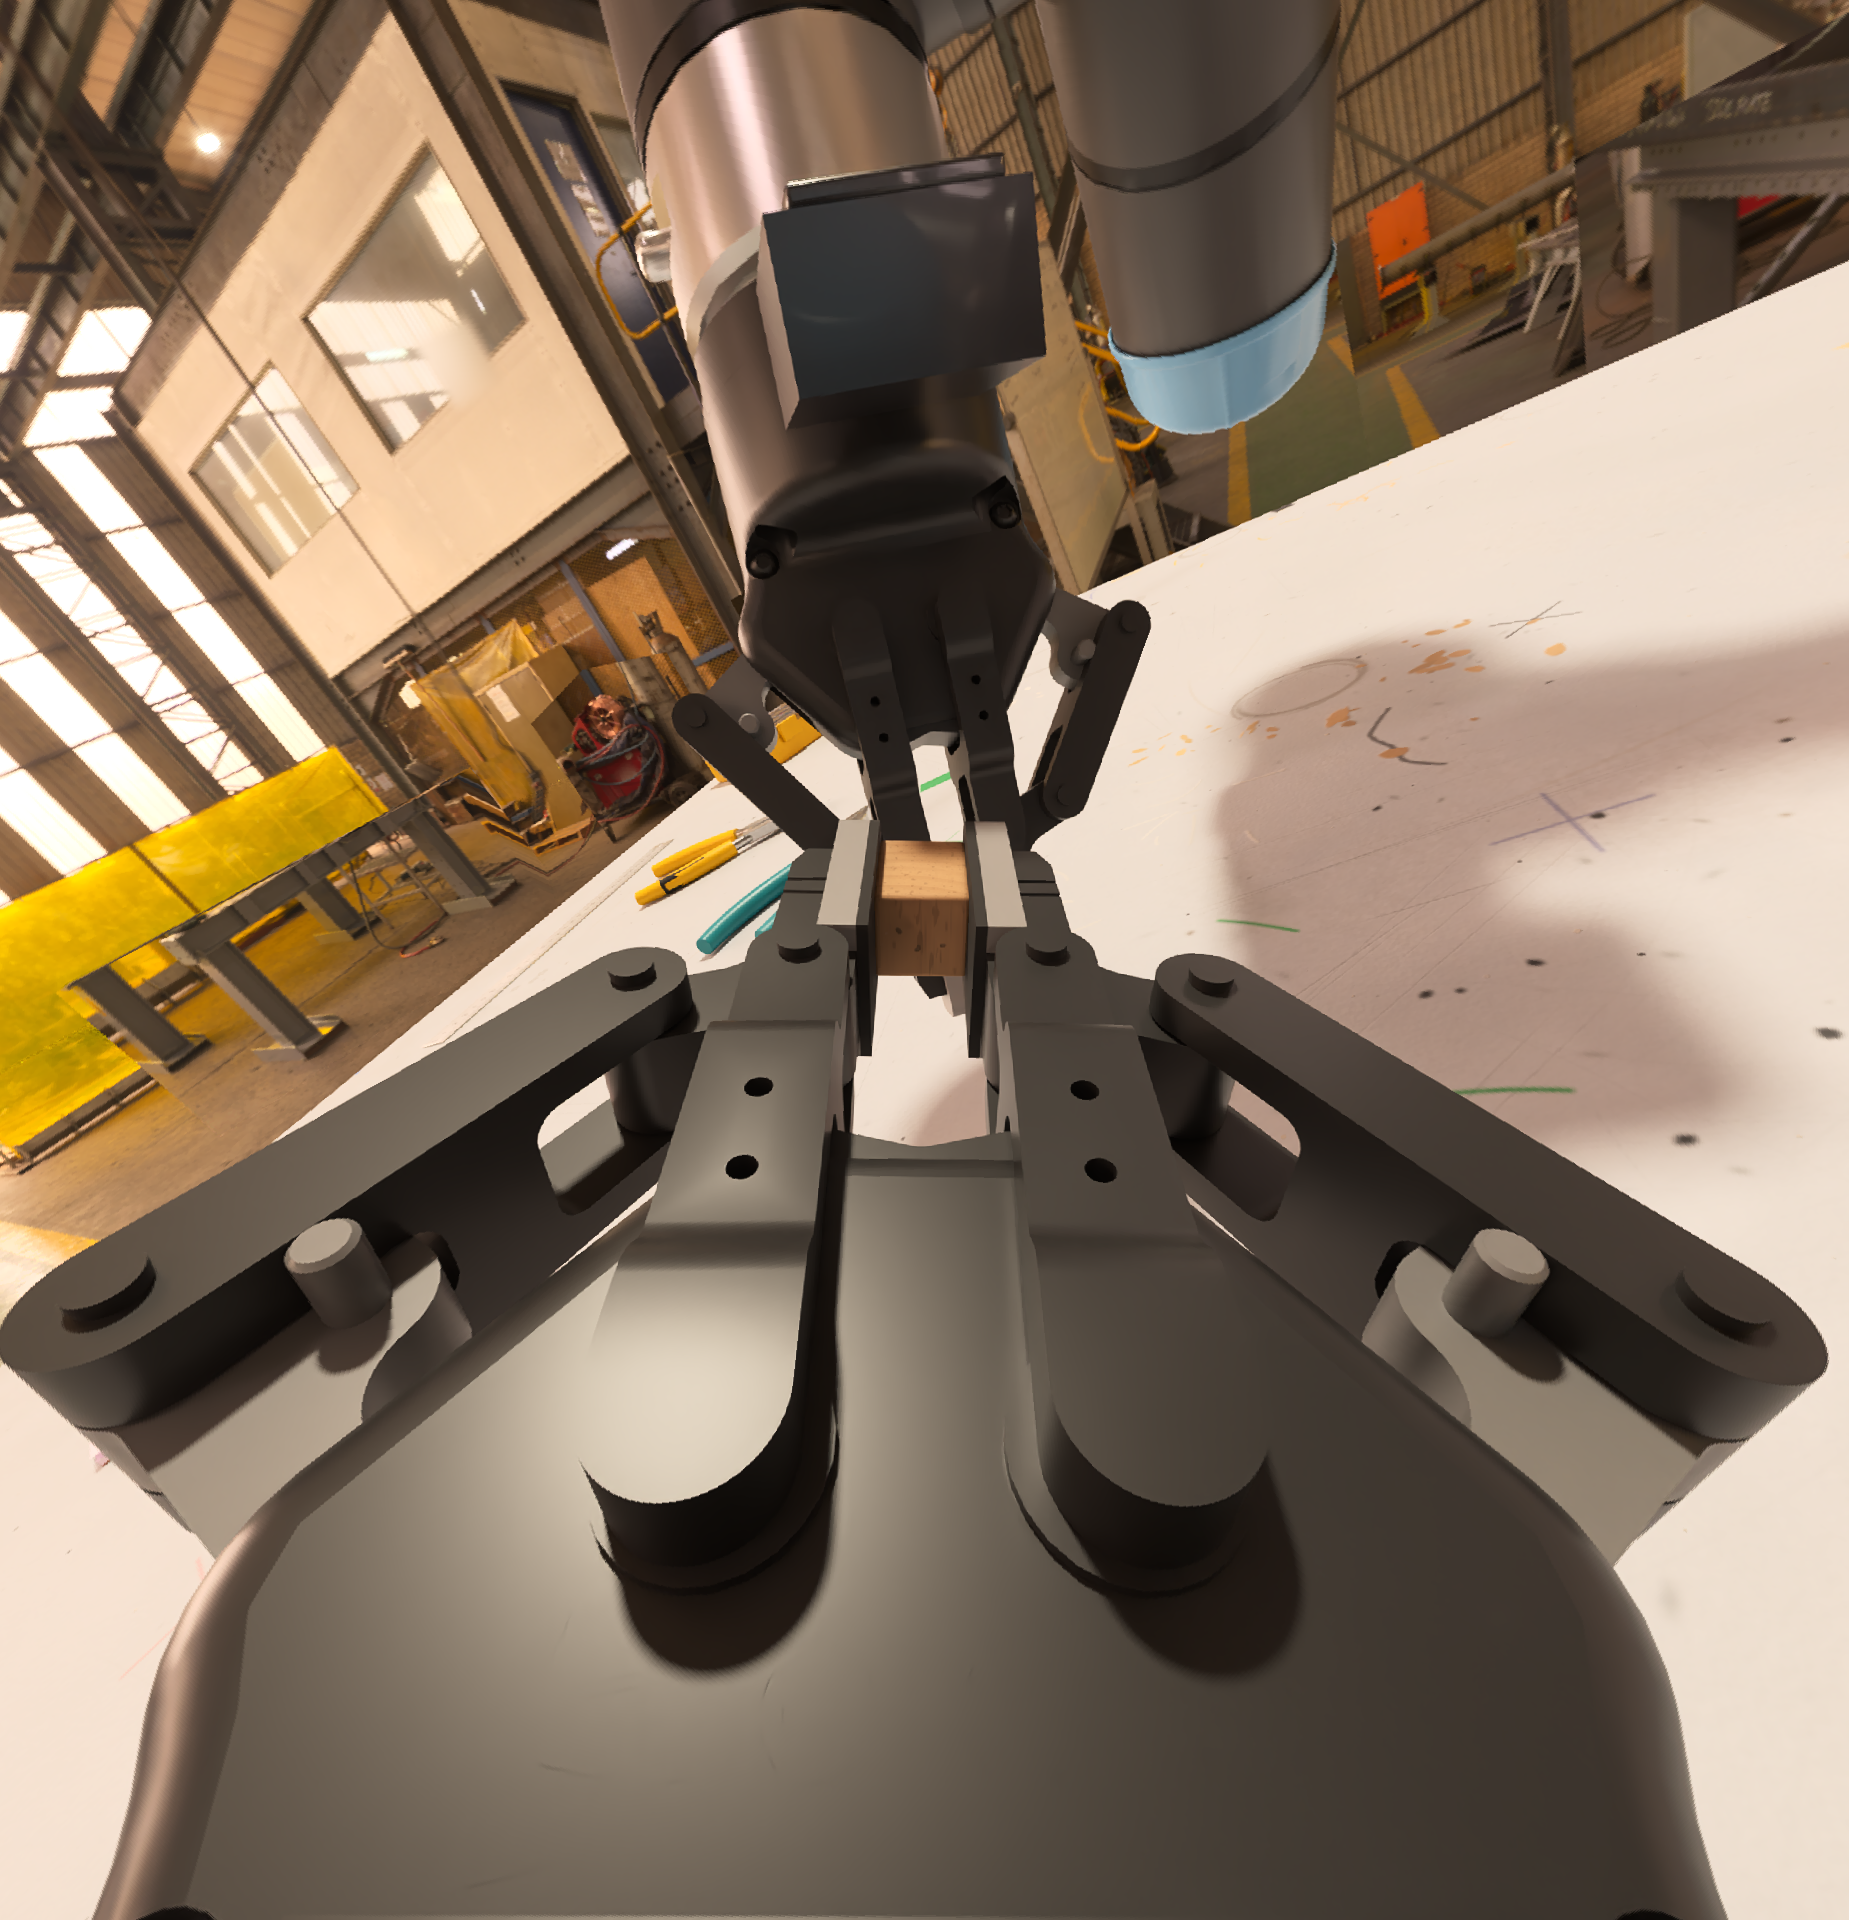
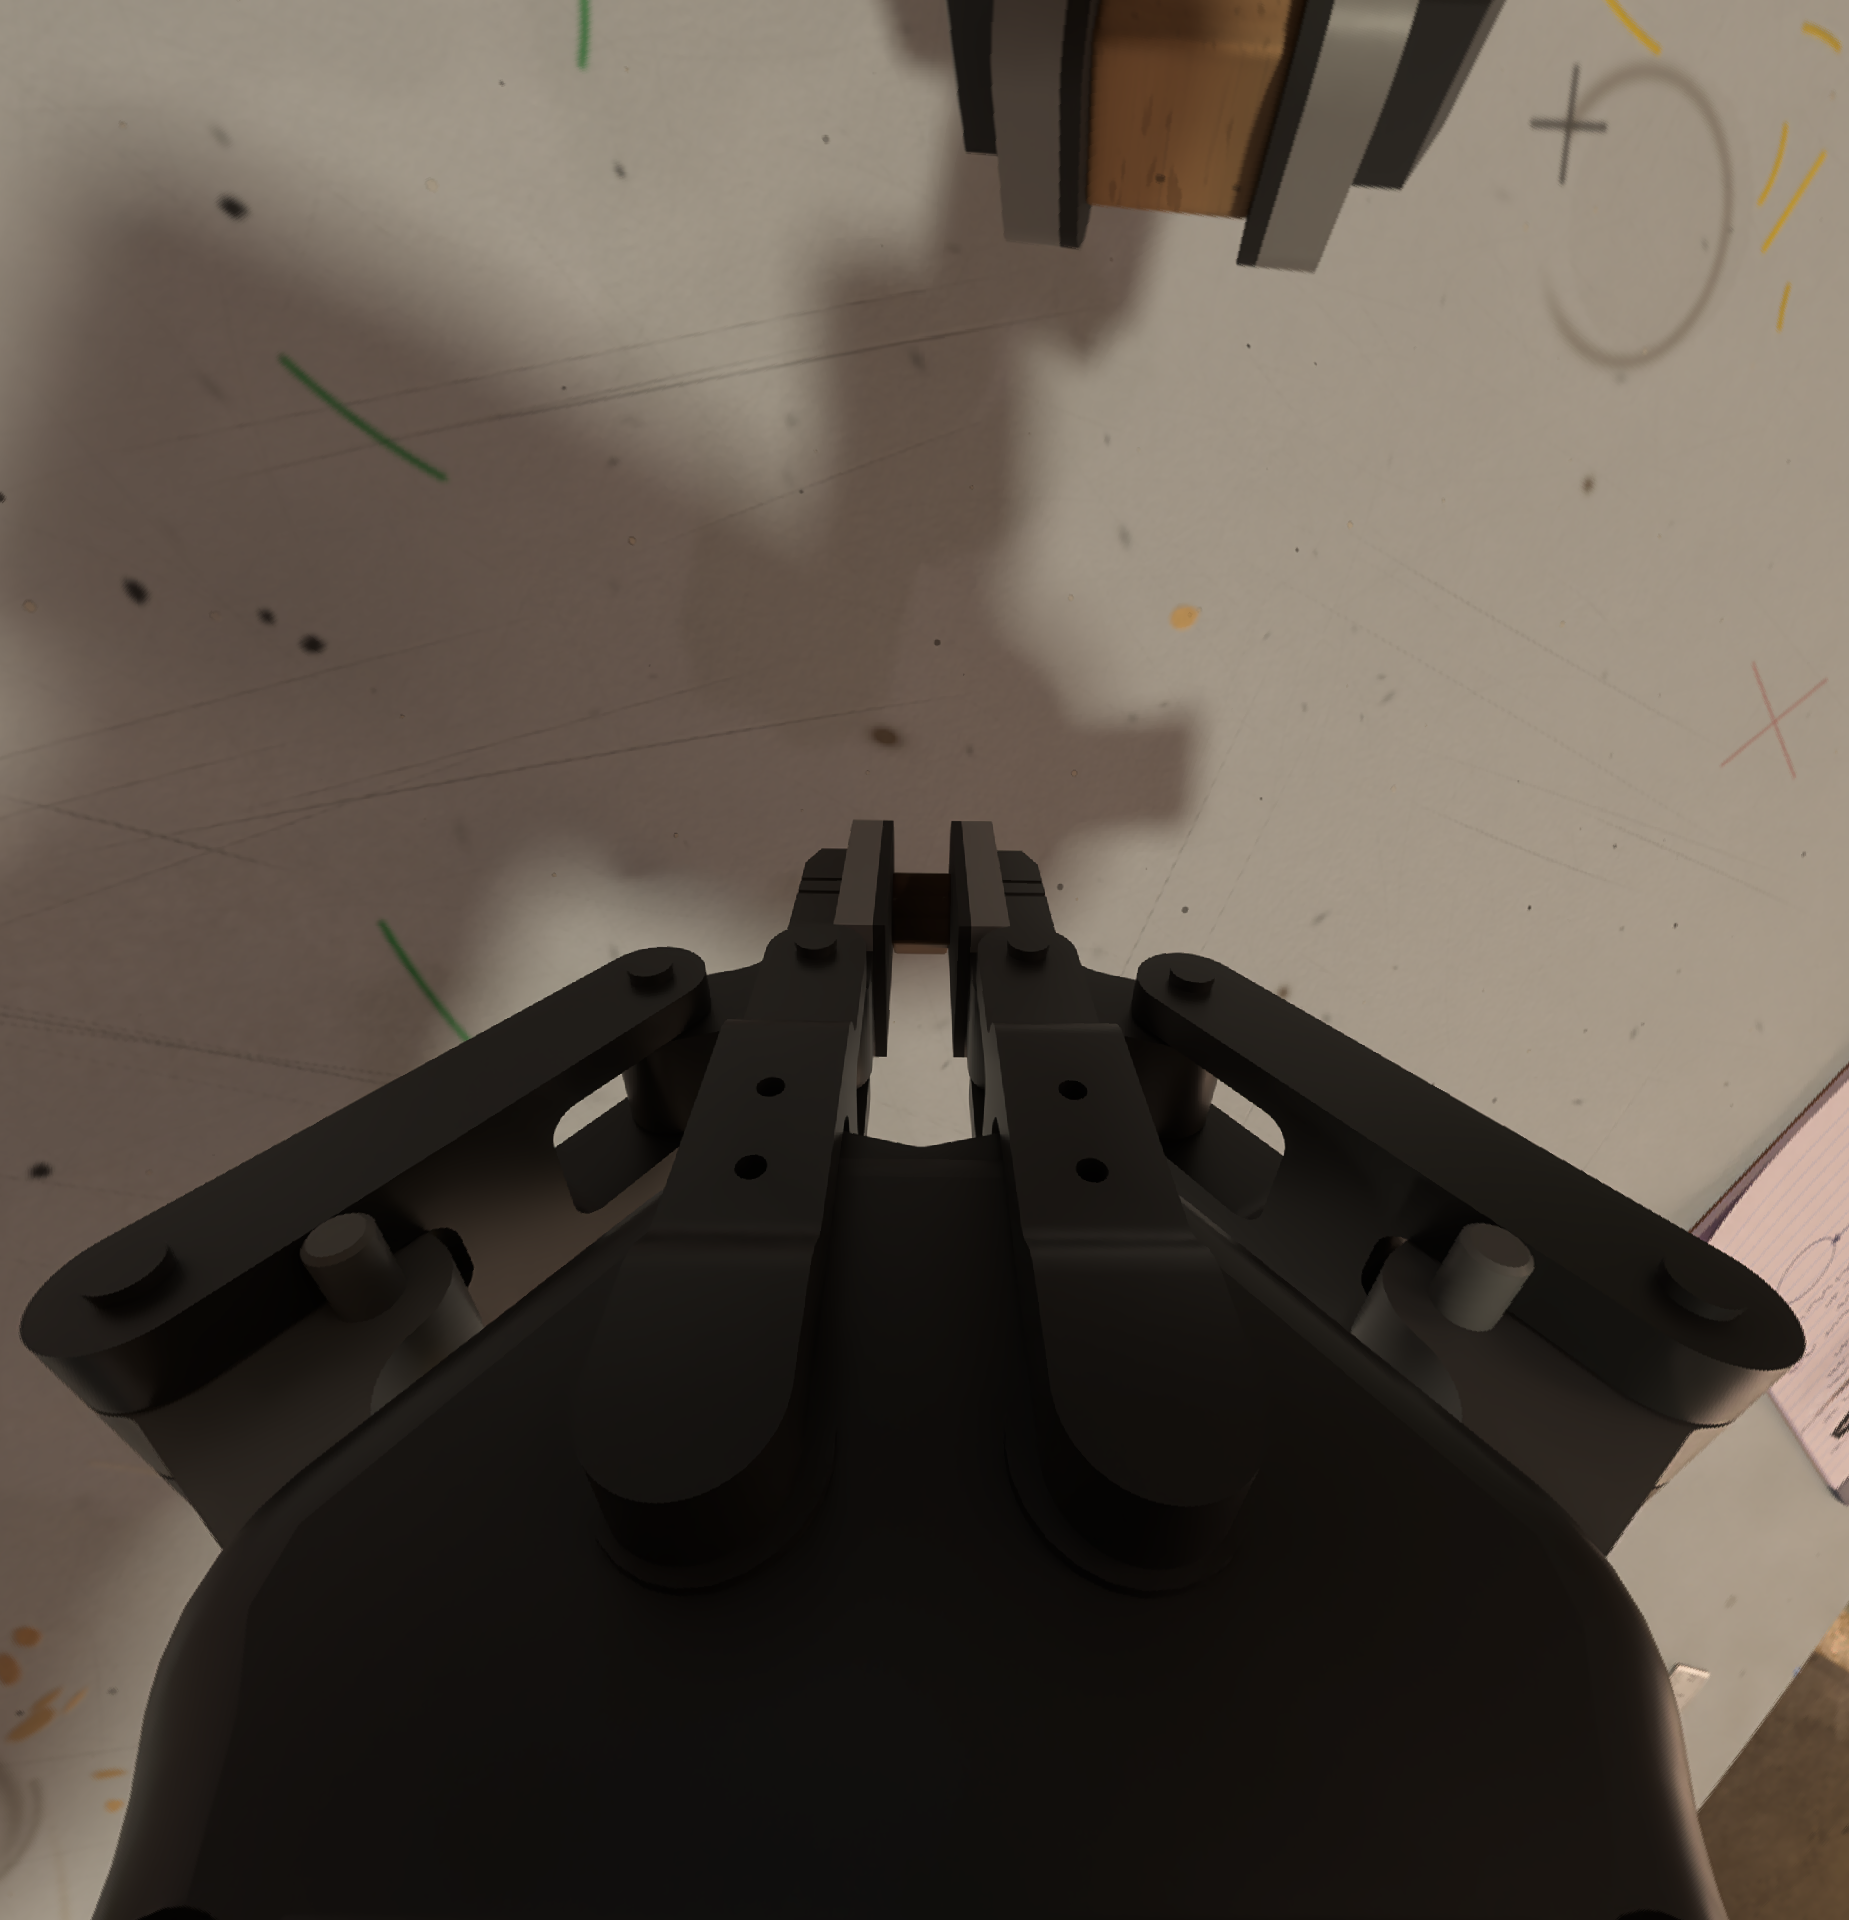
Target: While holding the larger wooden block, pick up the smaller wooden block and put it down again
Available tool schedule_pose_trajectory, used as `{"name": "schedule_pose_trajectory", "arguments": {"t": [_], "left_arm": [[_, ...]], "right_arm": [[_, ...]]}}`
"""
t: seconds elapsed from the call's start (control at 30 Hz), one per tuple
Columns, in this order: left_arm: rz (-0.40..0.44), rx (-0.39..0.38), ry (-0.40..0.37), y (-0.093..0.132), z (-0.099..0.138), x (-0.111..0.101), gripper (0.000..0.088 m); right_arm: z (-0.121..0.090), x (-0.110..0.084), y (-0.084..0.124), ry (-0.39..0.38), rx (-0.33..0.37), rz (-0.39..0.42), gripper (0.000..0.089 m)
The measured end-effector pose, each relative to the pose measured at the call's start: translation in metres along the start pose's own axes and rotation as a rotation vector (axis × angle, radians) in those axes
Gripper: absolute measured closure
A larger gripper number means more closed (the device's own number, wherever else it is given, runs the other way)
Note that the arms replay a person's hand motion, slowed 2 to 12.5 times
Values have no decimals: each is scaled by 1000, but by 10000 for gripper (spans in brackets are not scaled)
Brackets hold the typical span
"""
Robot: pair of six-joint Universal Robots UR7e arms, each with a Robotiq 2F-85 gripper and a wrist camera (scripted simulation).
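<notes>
In the left wrist view, the left end effector [image 1: 922, 914] fills the lower half of the frame, its fingers clamped on the larger wooden block [image 1: 921, 906] at the centre. Directly behind, in the upper middle, the right end effector [image 1: 925, 805] points down toward the white surface [image 1: 1522, 935]; its fingers stand close together, but what they hold is hidden here. Yellow-handled tools [image 1: 696, 860] and a teal-handled tool [image 1: 738, 916] lie on the surface at centre left.

In the right wrist view, the right end effector [image 2: 920, 899] reaches up from the bottom of the frame and is clenched on the smaller wooden block [image 2: 921, 906], a dark sliver between the pads at the centre, above the marked surface [image 2: 1315, 623]. At the top centre the left end effector [image 2: 1169, 223] grips the larger wooden block [image 2: 1174, 104] between grey pads. A lined notepad [image 2: 1803, 1299] lies at the right edge. Neither block touches the surface.
</notes>
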State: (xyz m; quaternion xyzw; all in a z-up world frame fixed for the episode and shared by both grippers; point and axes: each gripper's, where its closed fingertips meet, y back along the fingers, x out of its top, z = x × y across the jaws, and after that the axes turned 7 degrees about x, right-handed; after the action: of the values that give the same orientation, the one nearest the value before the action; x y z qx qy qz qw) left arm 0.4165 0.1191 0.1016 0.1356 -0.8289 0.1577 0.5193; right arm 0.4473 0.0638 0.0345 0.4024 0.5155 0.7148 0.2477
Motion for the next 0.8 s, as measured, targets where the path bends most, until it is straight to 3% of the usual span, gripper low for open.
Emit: {"name": "schedule_pose_trajectory", "arguments": {"t": [0.8], "left_arm": [[-9, -7, -26, 0, 3, -1, 743]], "right_arm": [[-5, 12, 3, 316, 138, 38, 799]]}}
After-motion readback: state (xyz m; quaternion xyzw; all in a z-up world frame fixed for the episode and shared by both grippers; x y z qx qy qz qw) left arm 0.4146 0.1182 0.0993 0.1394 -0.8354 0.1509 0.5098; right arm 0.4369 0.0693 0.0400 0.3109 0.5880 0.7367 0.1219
